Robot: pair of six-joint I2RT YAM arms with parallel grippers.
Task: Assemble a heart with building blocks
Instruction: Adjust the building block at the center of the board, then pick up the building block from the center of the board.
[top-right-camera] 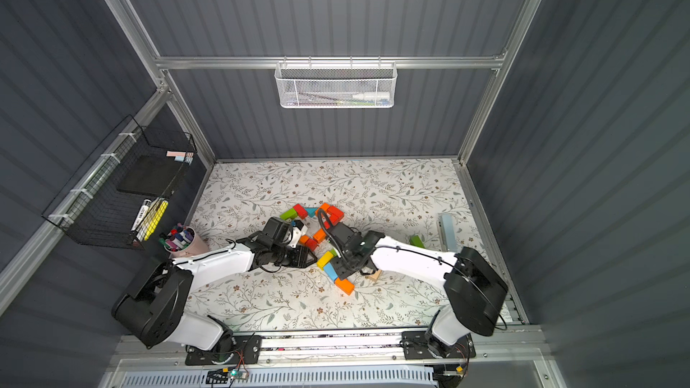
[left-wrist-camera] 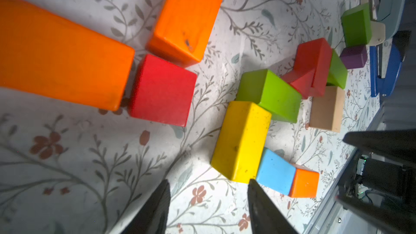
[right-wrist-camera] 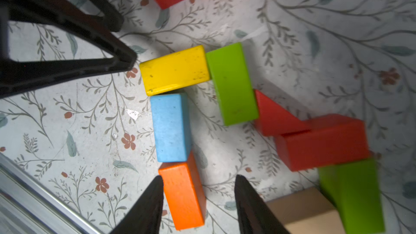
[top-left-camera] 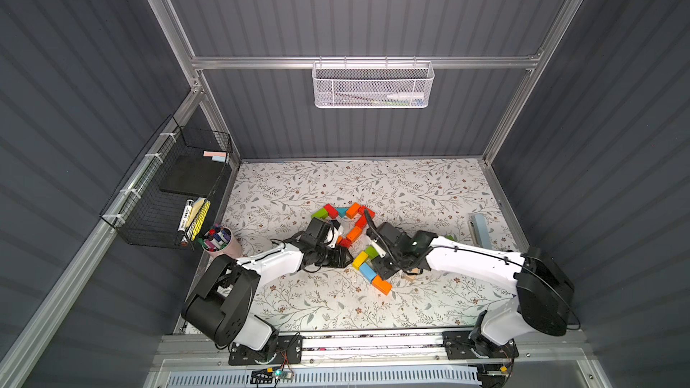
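Observation:
The building blocks lie on the floral mat in both top views. A far chain runs from a green block through red, teal and orange ones to a red cube. Nearer lie a yellow brick, a green brick, a blue brick and an orange brick, end to end. My right gripper is open and is held above the blocks. My left gripper is open over bare mat beside the yellow brick.
A red wedge, a red brick and a tan block lie under the right arm. A pink cup of markers and a black wire basket stand at the left. A pale blue stapler lies at the right.

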